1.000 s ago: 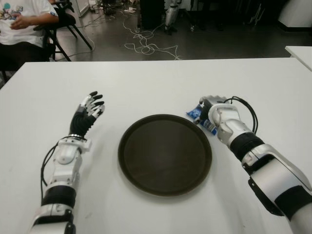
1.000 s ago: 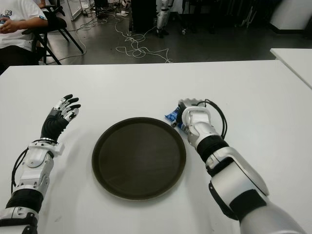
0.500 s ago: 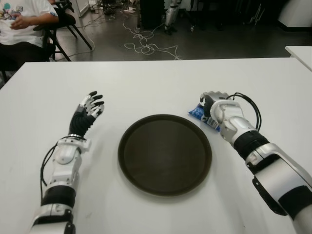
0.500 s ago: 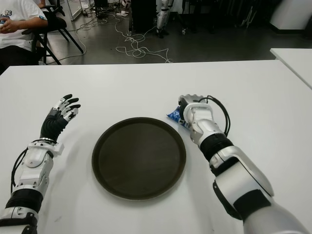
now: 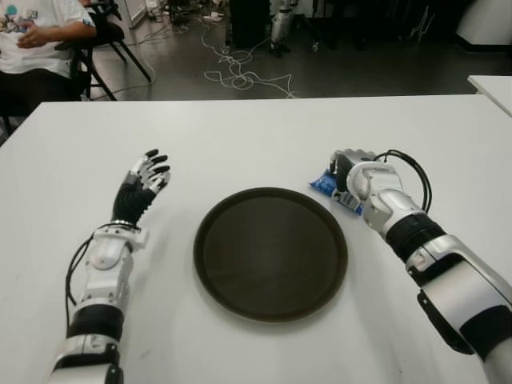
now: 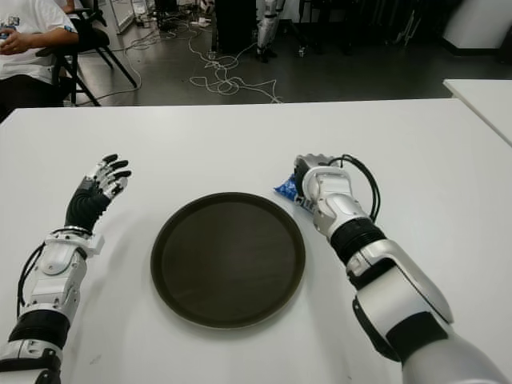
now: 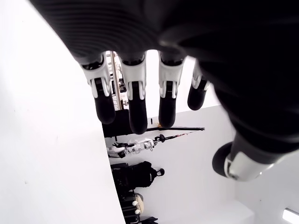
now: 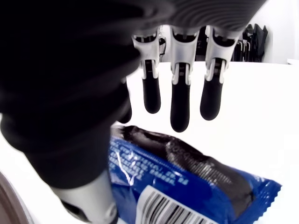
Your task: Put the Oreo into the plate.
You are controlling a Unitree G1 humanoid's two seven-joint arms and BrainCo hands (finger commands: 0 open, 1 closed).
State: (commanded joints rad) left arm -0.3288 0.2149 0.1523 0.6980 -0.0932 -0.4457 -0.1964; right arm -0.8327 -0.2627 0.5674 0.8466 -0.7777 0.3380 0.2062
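Blue Oreo packet (image 8: 187, 182) lies on the worktop (image 5: 256, 136) at the plate's (image 5: 270, 253) two o'clock, under the right robot hand (image 5: 354, 170), fingers spread above it; left robot hand (image 5: 142, 186) open at nine o'clock.

Blue Oreo pack (image 8: 187, 182), dark brown plate (image 5: 270, 254), white table (image 5: 240, 144)

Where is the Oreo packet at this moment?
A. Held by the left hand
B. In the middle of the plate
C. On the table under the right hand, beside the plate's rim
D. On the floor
C: the Oreo packet lies under the right hand, outside the plate.
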